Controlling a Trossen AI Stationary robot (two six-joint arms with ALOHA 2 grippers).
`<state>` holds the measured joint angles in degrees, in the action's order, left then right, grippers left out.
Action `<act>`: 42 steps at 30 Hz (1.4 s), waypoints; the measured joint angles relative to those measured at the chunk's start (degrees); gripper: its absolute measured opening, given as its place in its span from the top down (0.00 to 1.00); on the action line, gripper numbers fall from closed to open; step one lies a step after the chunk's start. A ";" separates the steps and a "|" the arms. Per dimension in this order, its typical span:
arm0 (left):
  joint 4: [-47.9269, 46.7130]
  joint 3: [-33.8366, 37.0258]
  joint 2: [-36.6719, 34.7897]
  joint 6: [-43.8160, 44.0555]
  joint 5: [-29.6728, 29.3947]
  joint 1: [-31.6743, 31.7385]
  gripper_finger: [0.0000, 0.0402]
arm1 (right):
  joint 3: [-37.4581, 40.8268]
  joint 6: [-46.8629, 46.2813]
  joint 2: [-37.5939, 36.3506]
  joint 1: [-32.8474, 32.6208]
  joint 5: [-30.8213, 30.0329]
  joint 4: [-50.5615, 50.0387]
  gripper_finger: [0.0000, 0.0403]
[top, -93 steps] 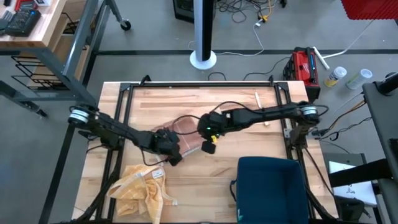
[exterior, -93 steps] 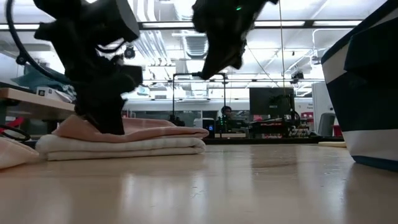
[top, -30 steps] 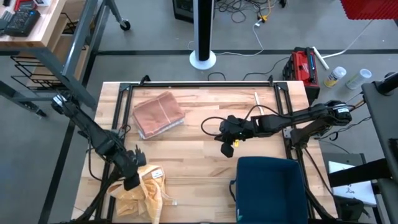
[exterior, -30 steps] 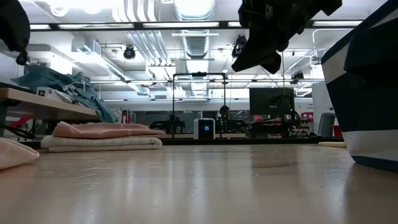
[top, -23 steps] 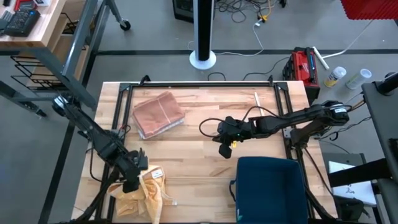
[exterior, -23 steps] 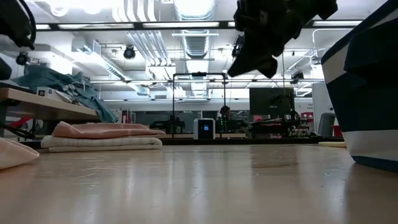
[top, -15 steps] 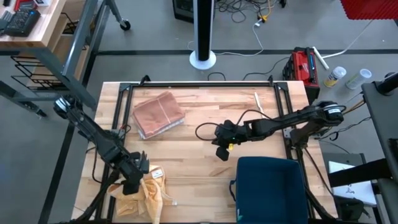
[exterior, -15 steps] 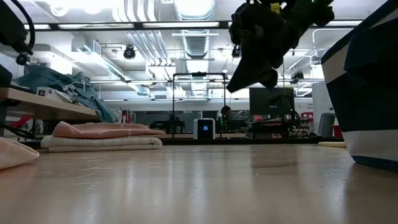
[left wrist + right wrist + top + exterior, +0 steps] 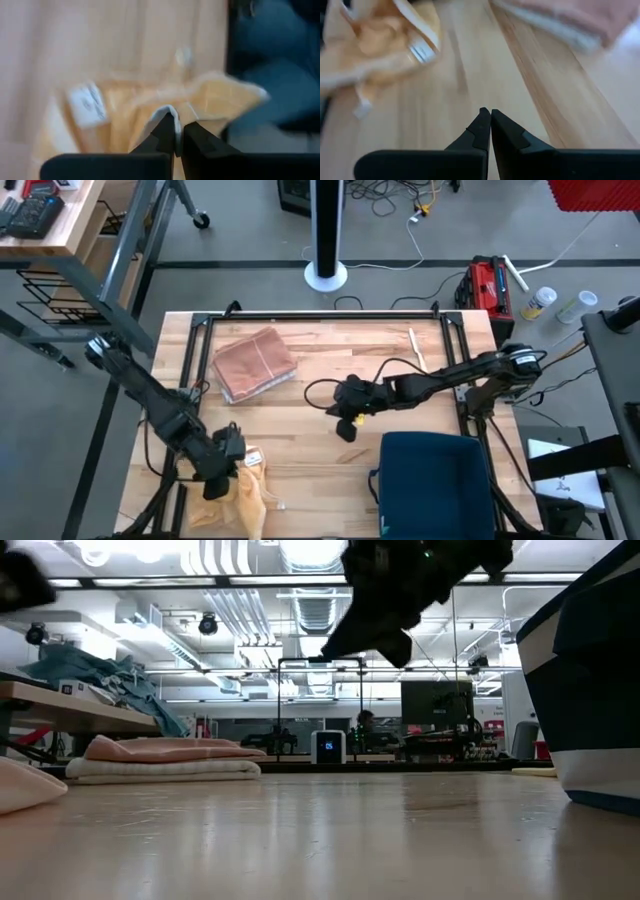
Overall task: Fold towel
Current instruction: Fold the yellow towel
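A yellow towel (image 9: 238, 495) lies crumpled at the table's near left; the left wrist view shows it with a white label (image 9: 88, 103). My left gripper (image 9: 232, 466) is shut on it. A pink towel (image 9: 255, 366) lies folded flat at the far left, also visible in the low view (image 9: 165, 760). My right gripper (image 9: 345, 426) hangs shut over the table's middle, holding nothing; its wrist view shows its shut fingertips (image 9: 487, 116) above bare wood, with the yellow towel (image 9: 375, 40) ahead. My left gripper pinches a raised pale edge of the yellow towel (image 9: 168, 113) between its two fingers. The fingers slant down at it from above. Whether one layer or several is pinched, I cannot tell. The rest of the towel lies slack on the table below (image 9: 240, 505).
A dark blue bin (image 9: 435, 480) stands at the near right, close to my right arm, and fills the low view's right side (image 9: 600, 680). A small wooden stick (image 9: 414, 338) lies at the far right. Bare wood stretches between the two towels.
My left gripper has risen and gone toward the table's near left, rolling as it went, and shut on the yellow towel's edge. The towel has bunched narrower, its left part drawn in. My right gripper, still shut, has gone slightly toward the table's near side.
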<state>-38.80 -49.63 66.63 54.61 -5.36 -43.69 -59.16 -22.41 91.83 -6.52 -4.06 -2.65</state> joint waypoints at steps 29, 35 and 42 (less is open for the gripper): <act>-23.13 -27.35 16.77 1.86 -34.33 6.72 1.00 | -25.74 8.51 21.06 -8.58 -0.08 3.50 0.54; -33.68 -35.70 16.69 1.27 -41.35 7.33 1.00 | -26.28 8.41 24.49 -10.10 -0.45 6.59 0.52; -36.38 -47.05 16.37 -6.59 -47.57 7.64 1.00 | -26.51 7.59 26.34 -10.25 -0.06 12.85 0.52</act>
<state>-75.18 -96.69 83.00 48.03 -52.93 -36.05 -85.67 -14.82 118.17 -16.78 -4.11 10.20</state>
